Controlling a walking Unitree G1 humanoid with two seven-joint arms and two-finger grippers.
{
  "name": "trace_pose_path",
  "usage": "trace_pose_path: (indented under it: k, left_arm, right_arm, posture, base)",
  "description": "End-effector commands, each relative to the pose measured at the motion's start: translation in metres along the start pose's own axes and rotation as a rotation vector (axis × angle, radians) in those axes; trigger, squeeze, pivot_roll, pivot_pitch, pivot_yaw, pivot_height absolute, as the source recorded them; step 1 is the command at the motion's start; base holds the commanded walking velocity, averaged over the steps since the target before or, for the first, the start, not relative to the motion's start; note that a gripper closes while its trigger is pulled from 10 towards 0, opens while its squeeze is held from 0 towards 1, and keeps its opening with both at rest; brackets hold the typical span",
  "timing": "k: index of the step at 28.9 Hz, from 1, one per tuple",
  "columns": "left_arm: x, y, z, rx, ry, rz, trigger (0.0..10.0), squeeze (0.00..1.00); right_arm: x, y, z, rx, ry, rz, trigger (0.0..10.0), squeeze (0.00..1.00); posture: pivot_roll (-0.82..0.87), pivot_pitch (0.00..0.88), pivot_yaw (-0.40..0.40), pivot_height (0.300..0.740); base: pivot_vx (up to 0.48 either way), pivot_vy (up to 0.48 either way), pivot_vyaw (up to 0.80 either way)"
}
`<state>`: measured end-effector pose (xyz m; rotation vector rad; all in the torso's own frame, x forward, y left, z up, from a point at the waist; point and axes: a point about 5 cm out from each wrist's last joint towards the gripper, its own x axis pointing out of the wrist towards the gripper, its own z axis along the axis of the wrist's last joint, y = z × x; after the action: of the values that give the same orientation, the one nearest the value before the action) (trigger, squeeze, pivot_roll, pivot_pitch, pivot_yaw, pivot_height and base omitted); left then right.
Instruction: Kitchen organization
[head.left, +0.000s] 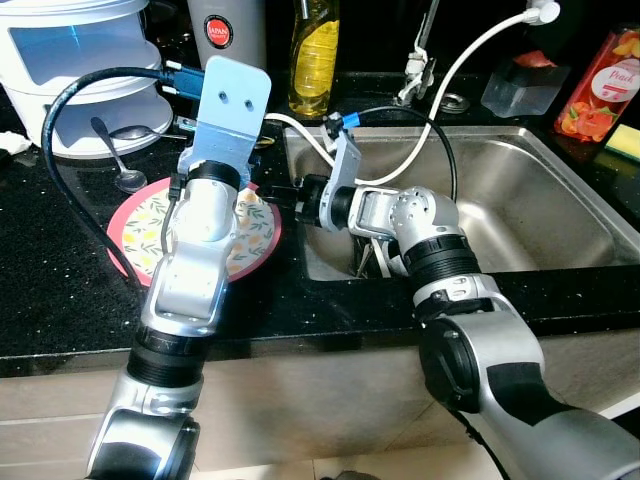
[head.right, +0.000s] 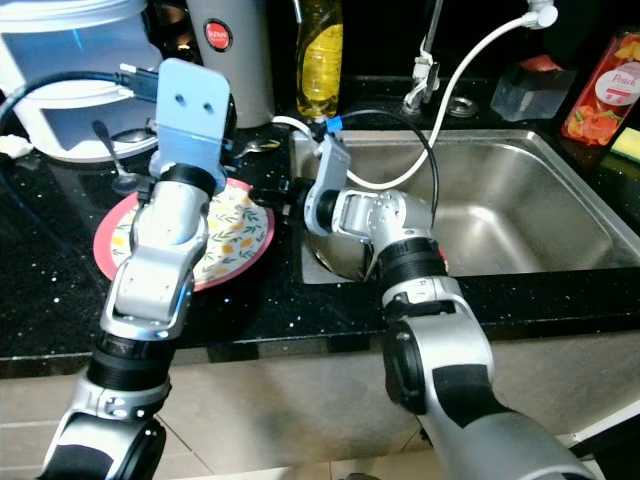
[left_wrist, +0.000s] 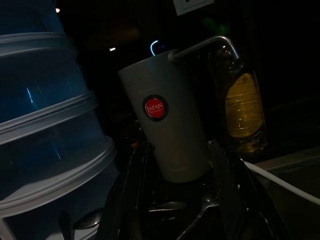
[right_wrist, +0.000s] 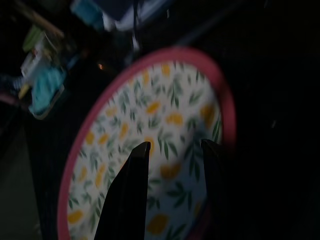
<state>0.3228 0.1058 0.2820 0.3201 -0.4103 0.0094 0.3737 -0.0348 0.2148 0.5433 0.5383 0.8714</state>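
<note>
In the left eye view, a black speckled counter (head.left: 60, 290) is seen with a steel sink (head.left: 520, 200) set into it on the right. A pink-rimmed plate (head.left: 135, 235) with a lemon pattern lies on the counter just beside the sink's left edge. Behind it, stacked white containers (head.left: 80, 70), a spoon (head.left: 115, 155), a white cup (head.left: 235, 30) with a red label and a yellow soap bottle (head.left: 313, 55) are ranged along the back. The left arm is stretched over the plate; the right arm is bent across the sink's corner toward the plate.

In the left wrist view, the left gripper (left_wrist: 175, 200) is held parted, nothing between its fingers, and is pointed at the white cup and the soap bottle.

In the right wrist view, the right gripper (right_wrist: 172, 165) is held parted above the plate's patterned face, near its rim; whether the fingers (right_wrist: 132, 190) touch the plate cannot be told.
</note>
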Motion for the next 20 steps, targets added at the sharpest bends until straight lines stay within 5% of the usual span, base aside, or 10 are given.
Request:
trace_pose_path:
  k: [1,5,16,20]
  left_arm:
    - [0.000,-0.006,-0.002,-0.012,0.018,-0.008,10.0,0.00]
    - [-0.001,-0.003,-0.005,-0.014,0.030,0.001,10.0,0.00]
    - [0.003,-0.001,-0.004,-0.015,0.028,0.003,10.0,0.00]
    - [0.004,-0.003,-0.004,-0.011,0.025,-0.011,10.0,0.00]
  right_arm:
    - [0.001,-0.003,-0.010,0.006,0.039,-0.004,10.0,0.00]
    - [0.003,-0.004,-0.019,0.014,0.066,-0.021,10.0,0.00]
    - [-0.008,0.002,0.014,0.013,-0.056,-0.016,10.0,0.00]
    - [-0.015,-0.010,0.022,0.014,-0.106,-0.081,10.0,0.00]
  posture:
    - [0.09,0.000,-0.056,0.740]
    - [0.09,0.000,-0.056,0.740]
    - [0.08,0.000,-0.047,0.740]
    - [0.07,0.000,-0.035,0.740]
  base:
    - [0.000,0.000,0.00]
    - [0.000,0.000,0.00]
    - [0.000,0.000,0.00]
    - [0.000,0.000,0.00]
